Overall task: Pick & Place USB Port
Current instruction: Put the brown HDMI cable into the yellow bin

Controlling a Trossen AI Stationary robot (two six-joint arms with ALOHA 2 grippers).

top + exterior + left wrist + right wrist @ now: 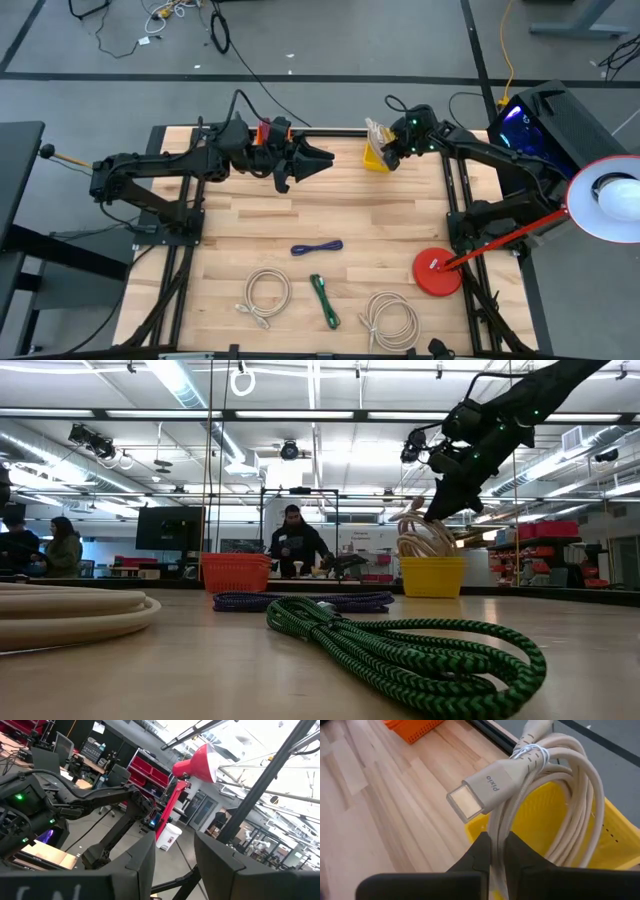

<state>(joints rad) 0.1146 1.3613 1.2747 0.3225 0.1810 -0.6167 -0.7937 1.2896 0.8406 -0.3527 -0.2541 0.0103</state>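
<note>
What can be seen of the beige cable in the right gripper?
The beige cable is a coiled bundle, bound near one end by a thin tie, with a flat rectangular plug printed "pixio" pointing out free. It looks like smooth rubbery plastic. The right gripper is shut on a few strands, holding the coil above the yellow bin at the table's far edge; whether the loops touch the bin is unclear.

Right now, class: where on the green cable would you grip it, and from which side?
Grip the green cable at mid-length, where its strands lie bundled, coming straight down from above. It lies flat on the table as a long narrow bundle, so a pincer should close across its narrow width.
</note>
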